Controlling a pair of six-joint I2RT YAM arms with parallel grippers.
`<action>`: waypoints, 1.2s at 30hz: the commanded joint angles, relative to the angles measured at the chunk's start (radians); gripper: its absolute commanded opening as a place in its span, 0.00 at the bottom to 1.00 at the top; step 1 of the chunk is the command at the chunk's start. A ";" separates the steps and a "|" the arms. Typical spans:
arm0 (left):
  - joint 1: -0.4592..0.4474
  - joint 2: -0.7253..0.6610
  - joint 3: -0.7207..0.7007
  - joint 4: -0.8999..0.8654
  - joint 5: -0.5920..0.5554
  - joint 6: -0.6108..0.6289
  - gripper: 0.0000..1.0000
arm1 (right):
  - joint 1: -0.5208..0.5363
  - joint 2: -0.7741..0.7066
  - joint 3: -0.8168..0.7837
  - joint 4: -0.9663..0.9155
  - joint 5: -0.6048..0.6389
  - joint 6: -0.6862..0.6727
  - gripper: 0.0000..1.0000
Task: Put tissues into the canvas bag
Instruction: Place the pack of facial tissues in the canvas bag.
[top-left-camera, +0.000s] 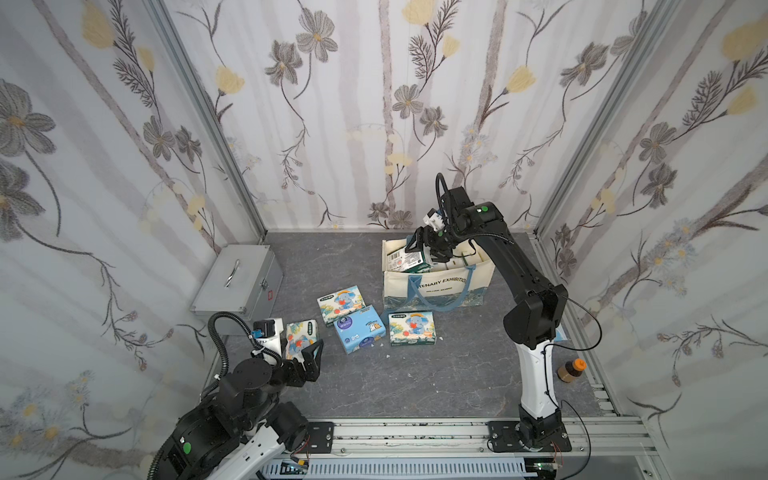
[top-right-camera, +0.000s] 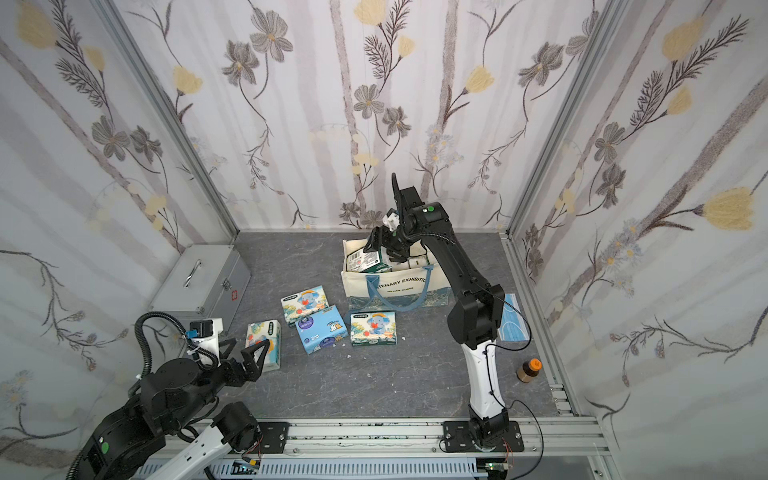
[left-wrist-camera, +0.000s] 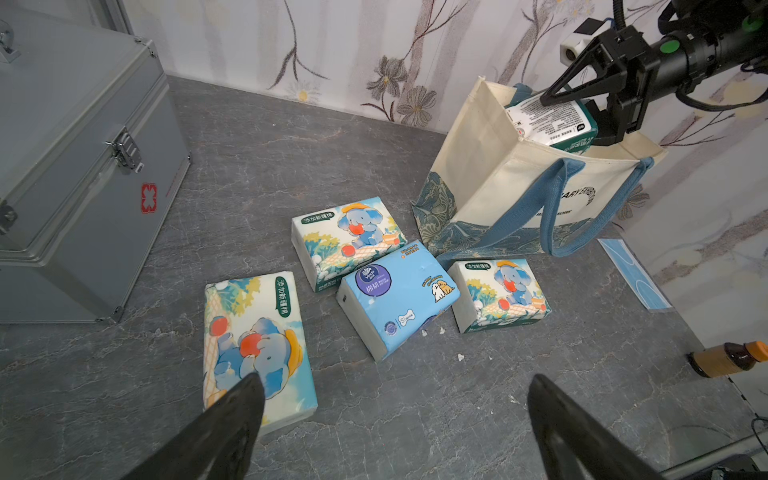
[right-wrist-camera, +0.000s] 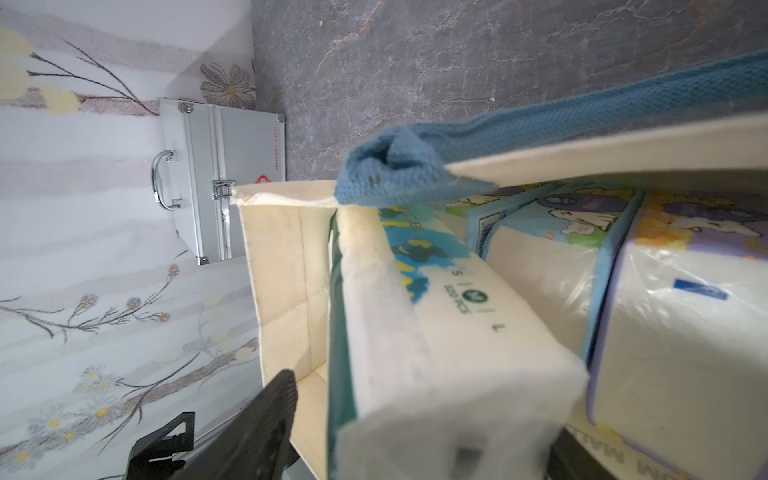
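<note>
Tissues (top-left-camera: 360, 328), four loose, canvas bag (top-left-camera: 395, 283), one

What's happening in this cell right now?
The right gripper is at the mouth of the canvas bag. Its jaws are spread around a green-edged tissue pack that sticks up beside the packs already inside. The left gripper hangs open and empty by an elephant-print pack on the table. Two more elephant-print packs and a light blue pack lie in front of the bag.
</note>
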 joint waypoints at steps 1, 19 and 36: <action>0.001 0.001 0.000 0.013 -0.007 0.000 1.00 | 0.005 -0.002 0.007 0.055 -0.101 0.031 0.77; 0.001 -0.003 -0.001 0.013 -0.009 0.001 1.00 | 0.032 -0.014 0.006 0.220 -0.252 0.136 0.78; 0.001 0.003 0.000 0.013 -0.011 -0.001 1.00 | 0.027 -0.053 0.042 0.048 0.041 -0.028 0.77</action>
